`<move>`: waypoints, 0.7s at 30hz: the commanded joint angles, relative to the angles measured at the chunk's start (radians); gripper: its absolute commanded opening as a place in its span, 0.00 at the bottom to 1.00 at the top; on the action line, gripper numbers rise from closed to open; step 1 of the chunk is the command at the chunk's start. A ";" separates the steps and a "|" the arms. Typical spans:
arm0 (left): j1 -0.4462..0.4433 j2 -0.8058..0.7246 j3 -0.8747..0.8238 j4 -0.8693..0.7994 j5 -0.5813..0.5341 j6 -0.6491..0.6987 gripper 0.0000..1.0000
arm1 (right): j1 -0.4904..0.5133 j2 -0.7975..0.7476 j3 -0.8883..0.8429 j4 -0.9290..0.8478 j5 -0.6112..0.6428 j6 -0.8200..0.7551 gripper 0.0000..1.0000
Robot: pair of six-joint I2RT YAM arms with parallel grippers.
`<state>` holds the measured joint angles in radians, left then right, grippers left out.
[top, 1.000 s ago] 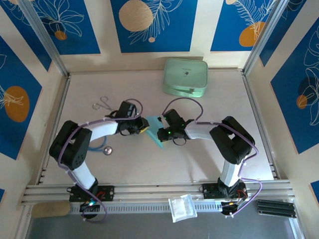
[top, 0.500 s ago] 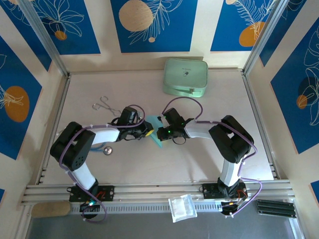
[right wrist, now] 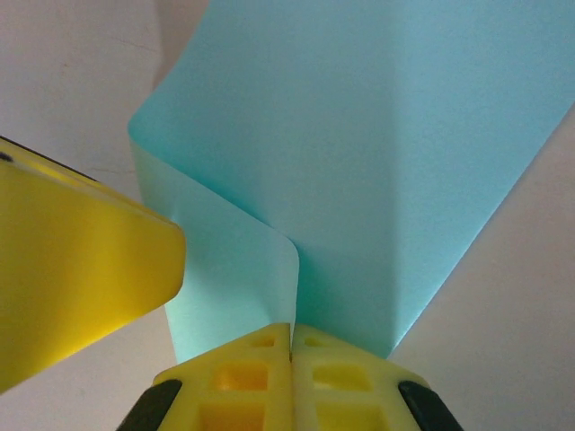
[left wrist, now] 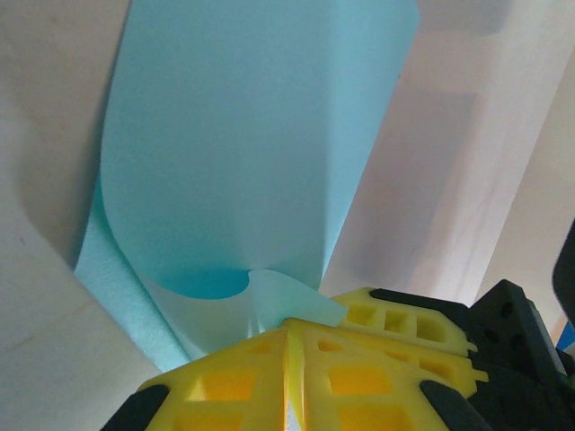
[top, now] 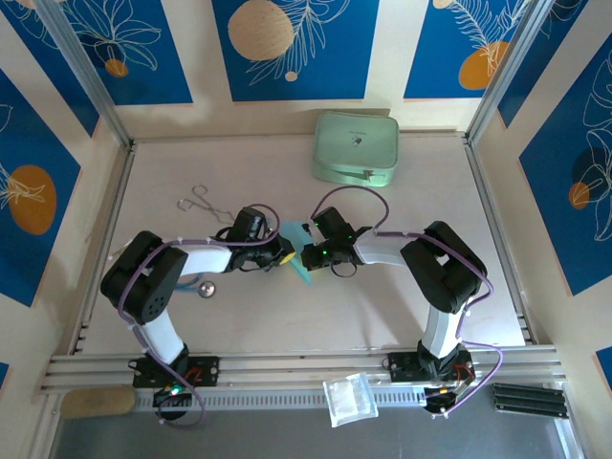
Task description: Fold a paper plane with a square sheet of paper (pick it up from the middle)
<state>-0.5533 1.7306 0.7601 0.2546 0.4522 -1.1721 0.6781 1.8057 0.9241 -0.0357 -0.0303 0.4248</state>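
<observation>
The paper [top: 295,233] sits mid-worktop [top: 402,316], between the two arms and well in front of the case [top: 356,148]. The left gripper [left wrist: 287,346] has its fingers slightly apart, loosely around a small curl at the sheet's near edge, and the sheet bows up and away from them. The right gripper [right wrist: 292,334] is pinched tight, its fingers on a soft rounded fold with the paper rising as a doubled flap.

The grippers are just beside each other, and a left finger [right wrist: 81,287] looms at the side of the right wrist view. Working this close together probably lets them bring the two halves over one another for the centre crease. No sharp crease shows, so the folding looks to be at an early stage. From above I cannot tell whether the sheet's lower corner rests on the worktop.
</observation>
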 commanded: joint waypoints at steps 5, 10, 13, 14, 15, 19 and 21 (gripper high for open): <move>-0.009 0.030 0.002 0.003 0.007 0.026 0.12 | -0.012 0.045 -0.004 -0.099 0.021 0.014 0.00; -0.009 0.036 -0.002 -0.007 0.000 0.033 0.11 | -0.013 0.049 -0.001 -0.101 0.021 0.015 0.00; -0.008 0.041 -0.005 -0.006 -0.003 0.033 0.11 | -0.014 0.052 0.001 -0.103 0.020 0.017 0.00; -0.009 0.041 -0.007 -0.006 -0.004 0.034 0.11 | -0.013 0.052 0.001 -0.103 0.020 0.017 0.00; -0.009 0.043 -0.008 -0.007 -0.005 0.035 0.11 | -0.014 0.052 0.001 -0.104 0.020 0.017 0.00; -0.008 0.047 -0.007 -0.008 -0.007 0.037 0.11 | -0.015 0.053 0.002 -0.105 0.020 0.017 0.00; -0.009 0.050 -0.007 -0.011 -0.007 0.038 0.11 | -0.015 0.054 0.002 -0.105 0.020 0.017 0.00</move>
<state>-0.5533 1.7657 0.7601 0.2535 0.4515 -1.1656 0.6735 1.8107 0.9306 -0.0433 -0.0380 0.4355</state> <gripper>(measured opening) 0.109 0.055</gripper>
